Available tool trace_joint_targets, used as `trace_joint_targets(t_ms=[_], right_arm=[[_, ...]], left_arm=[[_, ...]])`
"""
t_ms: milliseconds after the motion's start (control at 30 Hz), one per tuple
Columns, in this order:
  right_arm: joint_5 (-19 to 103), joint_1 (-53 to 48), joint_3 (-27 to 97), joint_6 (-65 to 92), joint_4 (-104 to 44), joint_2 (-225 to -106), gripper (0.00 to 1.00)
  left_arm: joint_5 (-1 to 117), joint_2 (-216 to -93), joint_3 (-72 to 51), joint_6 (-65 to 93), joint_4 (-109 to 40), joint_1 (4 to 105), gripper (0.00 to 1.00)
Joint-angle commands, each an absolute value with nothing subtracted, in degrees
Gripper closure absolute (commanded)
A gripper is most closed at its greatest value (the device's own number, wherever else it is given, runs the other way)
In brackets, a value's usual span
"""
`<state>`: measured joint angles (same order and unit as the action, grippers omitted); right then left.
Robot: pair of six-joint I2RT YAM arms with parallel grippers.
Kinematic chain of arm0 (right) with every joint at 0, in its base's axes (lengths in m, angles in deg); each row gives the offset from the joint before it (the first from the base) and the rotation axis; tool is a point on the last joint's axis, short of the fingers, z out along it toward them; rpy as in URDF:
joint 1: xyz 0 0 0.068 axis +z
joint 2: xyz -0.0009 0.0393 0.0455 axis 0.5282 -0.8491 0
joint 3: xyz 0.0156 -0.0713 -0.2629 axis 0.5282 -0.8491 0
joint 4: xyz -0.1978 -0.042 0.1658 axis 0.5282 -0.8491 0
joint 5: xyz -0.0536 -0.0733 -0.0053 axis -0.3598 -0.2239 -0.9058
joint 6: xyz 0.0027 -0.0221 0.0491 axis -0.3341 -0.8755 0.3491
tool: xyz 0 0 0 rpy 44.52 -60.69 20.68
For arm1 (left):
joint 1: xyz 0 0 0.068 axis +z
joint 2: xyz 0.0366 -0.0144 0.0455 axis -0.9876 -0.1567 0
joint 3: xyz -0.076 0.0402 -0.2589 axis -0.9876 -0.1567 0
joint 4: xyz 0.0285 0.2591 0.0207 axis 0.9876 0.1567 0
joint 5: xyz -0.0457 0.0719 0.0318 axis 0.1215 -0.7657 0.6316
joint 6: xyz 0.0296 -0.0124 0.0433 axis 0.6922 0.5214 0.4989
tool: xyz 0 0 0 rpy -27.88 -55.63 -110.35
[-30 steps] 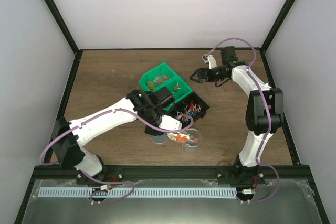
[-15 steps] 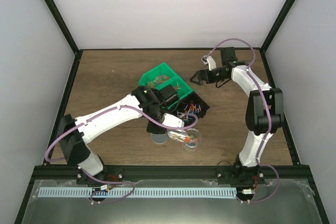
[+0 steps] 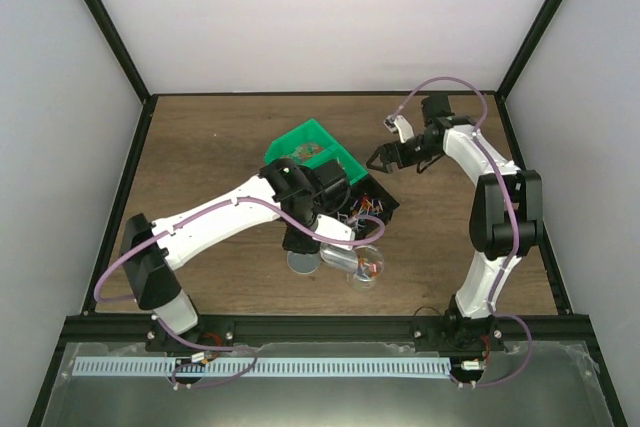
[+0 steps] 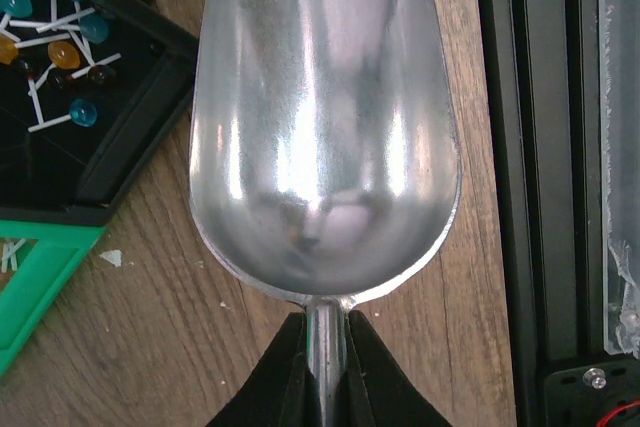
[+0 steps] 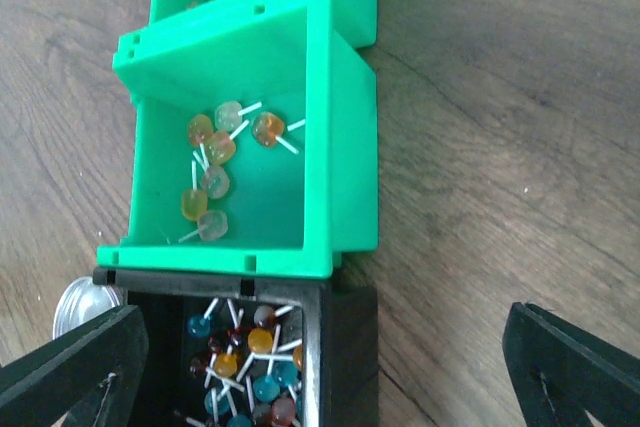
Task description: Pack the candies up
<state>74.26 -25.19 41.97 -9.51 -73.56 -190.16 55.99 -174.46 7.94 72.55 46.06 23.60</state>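
Observation:
My left gripper (image 4: 325, 325) is shut on the handle of a metal scoop (image 4: 325, 127); the scoop bowl looks empty. In the top view the scoop (image 3: 345, 255) points at a clear cup (image 3: 368, 267) that holds a few candies. More candies (image 4: 60, 52), small red, blue and orange sweets on white sticks, fill a black bin (image 3: 385, 209), also seen in the right wrist view (image 5: 250, 367). My right gripper (image 3: 385, 155) is open and empty, above the table just right of the bins.
A green two-compartment bin (image 3: 305, 137) holds pale yellow and orange sweets (image 5: 215, 162) and adjoins the black bin (image 5: 350, 347). A round metal lid (image 3: 302, 263) lies left of the cup. The black frame rail (image 4: 540, 147) runs along the near table edge.
The scoop carried candies over the cup a second ago; now it is empty and the left wrist has shifted only slightly. The right gripper drifted slightly toward the bins.

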Motion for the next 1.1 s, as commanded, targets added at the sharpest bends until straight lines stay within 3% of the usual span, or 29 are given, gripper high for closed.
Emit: trace_joint_targets(t_ms=[0,433,600,1067], right_arm=[[74.0,-27.1,42.5,-15.5,-80.5,-188.4,0.00],[79.5,-29.6,41.4,-25.6,-97.3,-192.7,0.05],[82.6,-29.1,40.0,-25.3,-98.0,-194.9,0.09],[86.4,-25.2,37.0,-20.8,-94.4,-196.8,0.13]], left_arm=[[55.3,-174.5,9.6,71.4,47.9,23.9,0.96],[62.9,-170.8,9.8,61.5,43.2,33.5,0.96],[62.7,-171.8,7.0,58.9,39.8,39.0,0.96],[62.6,-179.4,-3.2,46.7,23.1,39.5,0.96]])
